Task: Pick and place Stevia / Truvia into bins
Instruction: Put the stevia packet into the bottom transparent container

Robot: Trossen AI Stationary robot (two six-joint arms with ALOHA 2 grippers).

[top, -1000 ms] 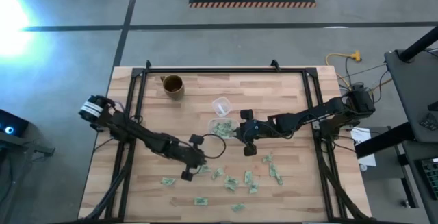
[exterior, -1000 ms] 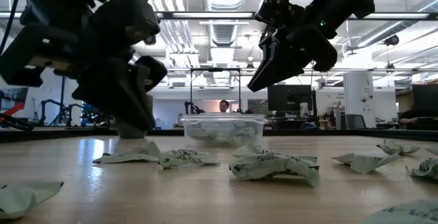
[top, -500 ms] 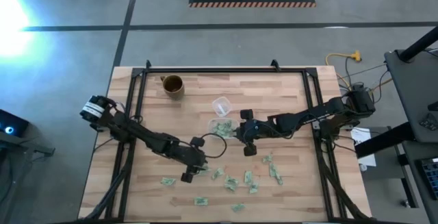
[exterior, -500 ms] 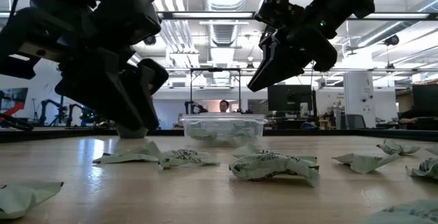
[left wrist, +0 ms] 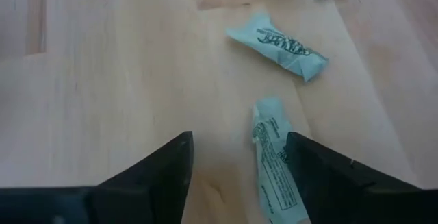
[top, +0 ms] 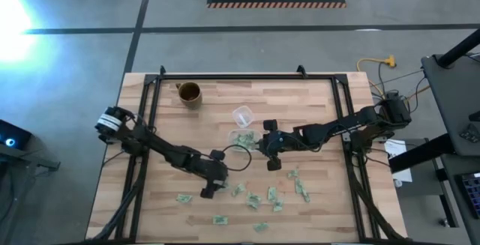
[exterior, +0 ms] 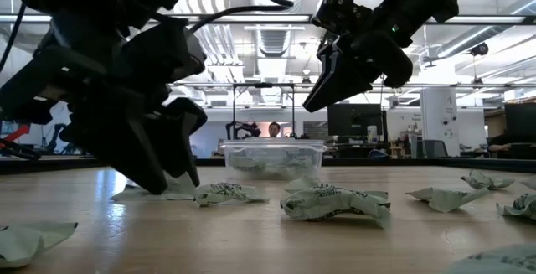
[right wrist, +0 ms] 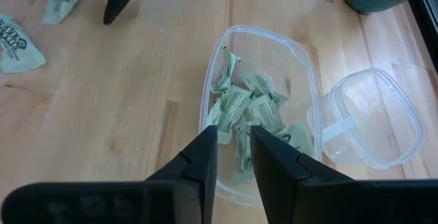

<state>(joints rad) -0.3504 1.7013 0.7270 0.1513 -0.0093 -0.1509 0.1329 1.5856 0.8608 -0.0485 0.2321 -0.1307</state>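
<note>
Green packets (top: pixel 270 195) lie scattered on the table (top: pixel 315 110), with several already in the bin (right wrist: pixel 263 125). Left gripper (left wrist: pixel 236 172) is low and spread beside one packet (left wrist: pixel 274 159). Right gripper (right wrist: pixel 234 152) hangs over the bin, fingers slightly apart, holding nothing.

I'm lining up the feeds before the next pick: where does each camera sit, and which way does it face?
High view: overhead, straight down on table and both arms.
Low view: tabletop height, level across packets toward the bin; both arms descend from above.
Left wrist view: past the open left gripper at a packet.
Right wrist view: down past the right gripper into the bin.
Shared: low and right wrist views both show the bin.
</note>
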